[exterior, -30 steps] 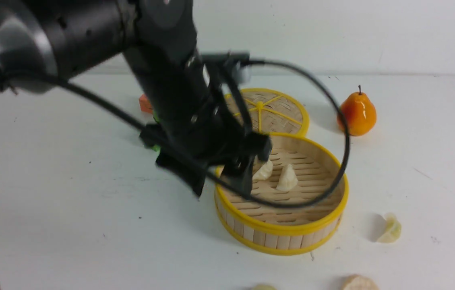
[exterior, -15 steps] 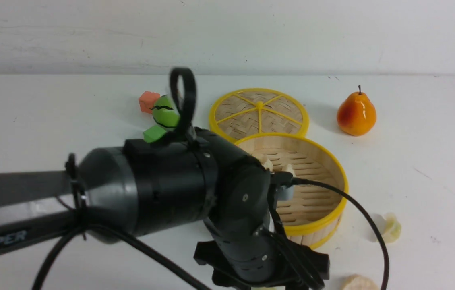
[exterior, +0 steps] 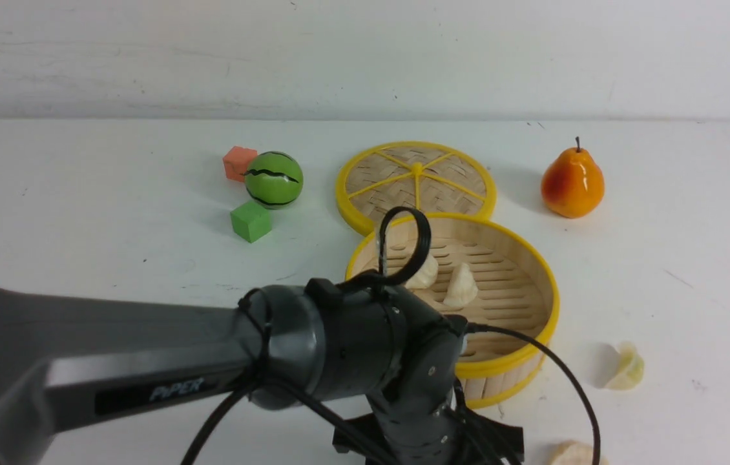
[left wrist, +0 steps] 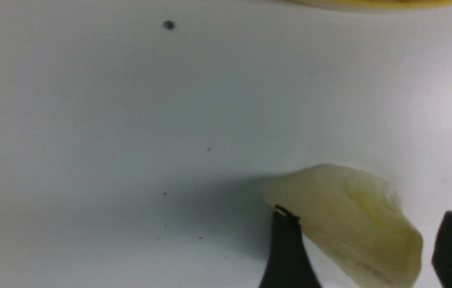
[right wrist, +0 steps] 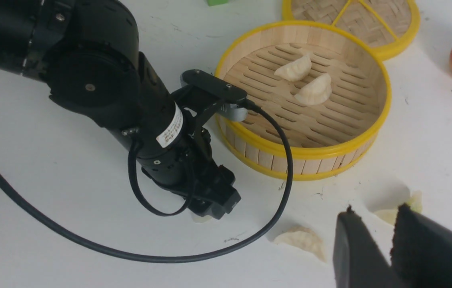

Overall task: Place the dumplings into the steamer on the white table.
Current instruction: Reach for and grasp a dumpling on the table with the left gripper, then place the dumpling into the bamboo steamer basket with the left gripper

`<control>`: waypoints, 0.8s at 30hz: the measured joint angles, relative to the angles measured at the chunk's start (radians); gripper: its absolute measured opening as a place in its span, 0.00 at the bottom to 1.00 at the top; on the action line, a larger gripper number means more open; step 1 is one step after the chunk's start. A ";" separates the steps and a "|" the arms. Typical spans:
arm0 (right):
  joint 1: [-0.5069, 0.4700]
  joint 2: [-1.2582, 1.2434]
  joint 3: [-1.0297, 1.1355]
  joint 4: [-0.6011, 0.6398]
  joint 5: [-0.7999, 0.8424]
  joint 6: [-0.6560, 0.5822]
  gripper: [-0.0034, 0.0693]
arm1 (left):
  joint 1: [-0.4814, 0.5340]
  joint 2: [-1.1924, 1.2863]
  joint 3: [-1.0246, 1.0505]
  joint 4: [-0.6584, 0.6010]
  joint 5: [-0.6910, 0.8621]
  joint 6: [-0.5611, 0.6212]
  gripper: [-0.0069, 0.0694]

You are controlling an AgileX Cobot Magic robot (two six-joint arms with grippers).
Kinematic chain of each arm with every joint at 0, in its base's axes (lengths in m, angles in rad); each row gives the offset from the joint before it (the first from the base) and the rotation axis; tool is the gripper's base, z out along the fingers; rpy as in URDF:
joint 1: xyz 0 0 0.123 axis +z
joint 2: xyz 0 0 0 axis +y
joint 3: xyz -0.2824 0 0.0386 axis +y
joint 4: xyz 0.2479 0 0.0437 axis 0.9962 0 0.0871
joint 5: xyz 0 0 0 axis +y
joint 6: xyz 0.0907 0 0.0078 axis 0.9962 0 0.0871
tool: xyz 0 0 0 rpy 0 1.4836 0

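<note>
The steamer (exterior: 533, 349) stands mid-table with two dumplings (exterior: 422, 274) (exterior: 460, 287) on its slats. My left arm (exterior: 352, 349) reaches down in front of it, and the frame's lower edge cuts off its fingers. In the left wrist view my left gripper (left wrist: 370, 214) is open astride a pale greenish dumpling (left wrist: 346, 216) on the white table (left wrist: 130, 120); one finger touches its edge, the other stands apart. My right gripper (right wrist: 376, 210) hovers with its jaws a little apart and empty, above two loose dumplings (right wrist: 302, 240) (right wrist: 386, 216). These also show in the front view (exterior: 575, 454) (exterior: 626, 369).
The woven lid (exterior: 417, 177) lies flat behind the steamer. An orange pear (exterior: 572, 184) stands at the back right. A striped green ball (exterior: 273, 179), a green cube (exterior: 250, 221) and an orange cube (exterior: 239, 161) sit at the back left. The left arm's cable (right wrist: 282, 188) loops over the table.
My left arm has swung back from over the steamer toward the table's near edge and come down over a dumpling. Its jaws have narrowed a little.
</note>
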 joint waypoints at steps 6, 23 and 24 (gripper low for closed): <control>0.000 0.000 0.000 0.000 0.000 0.000 0.26 | 0.000 -0.007 0.000 0.003 0.027 0.053 0.38; 0.000 0.000 0.000 0.000 0.000 0.000 0.26 | 0.189 -0.050 -0.513 0.096 0.406 0.248 0.39; 0.000 0.000 0.000 0.000 0.000 0.000 0.27 | 0.210 -0.027 -0.534 0.095 0.408 0.260 0.39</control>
